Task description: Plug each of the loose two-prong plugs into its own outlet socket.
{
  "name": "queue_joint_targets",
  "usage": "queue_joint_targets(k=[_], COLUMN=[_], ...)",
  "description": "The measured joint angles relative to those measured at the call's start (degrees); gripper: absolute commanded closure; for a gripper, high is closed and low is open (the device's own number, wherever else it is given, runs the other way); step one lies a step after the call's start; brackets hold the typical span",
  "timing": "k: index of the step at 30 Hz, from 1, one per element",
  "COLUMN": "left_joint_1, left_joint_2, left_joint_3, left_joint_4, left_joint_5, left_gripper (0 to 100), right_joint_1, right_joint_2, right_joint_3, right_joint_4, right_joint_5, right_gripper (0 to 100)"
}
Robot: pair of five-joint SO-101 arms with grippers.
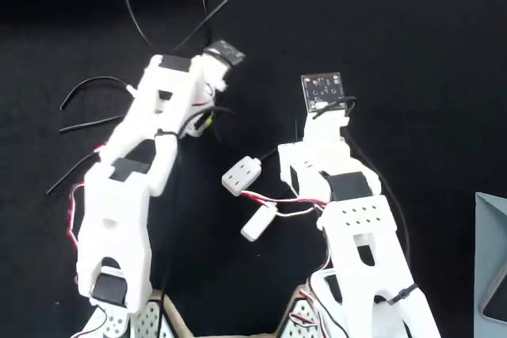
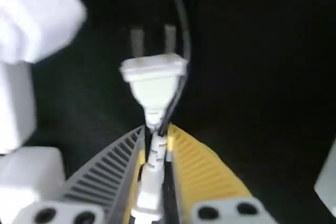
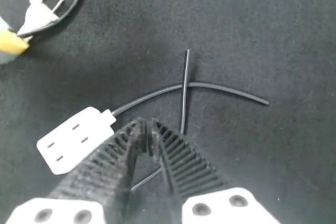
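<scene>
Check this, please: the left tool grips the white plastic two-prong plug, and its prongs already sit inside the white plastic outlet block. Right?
Not quite. The left tool grips the white plastic two-prong plug, but its prongs are bare, outside any socket, as the left wrist view shows.

Outlet strip (image 1: 242,174) between left arm (image 1: 127,195) and right arm (image 1: 348,203), plug (image 2: 153,80) in left gripper (image 2: 156,130)

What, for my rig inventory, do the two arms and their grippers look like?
The left arm and right arm are white blocky plastic links with black servo motors and thin red and white wires. The left gripper has one grey finger and one yellow finger, both ribbed; the right gripper has two black ribbed fingers.
</scene>
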Motion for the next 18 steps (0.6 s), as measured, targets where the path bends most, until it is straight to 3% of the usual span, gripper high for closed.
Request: queue_joint_targets(k=[6,13,18], left_joint_1=[5.2,7.0,8.0], left_joint_2=[0.0,-0.5,-4.0], left_joint_3=[-0.1,0.2,0.4], left_joint_4=[5.0,6.2,11.3], left_joint_5=[0.4,8.6,14.1], left_gripper=[97,96,78], right_joint_1=[0.0,0.0,0.0], right_joint_2=[0.0,0.0,0.0], right_joint_3=[0.0,0.0,0.0], right_joint_4=[0.0,0.0,0.0], right_joint_5=[0.0,0.0,0.0], right_gripper=[98.5,98.5,98.5])
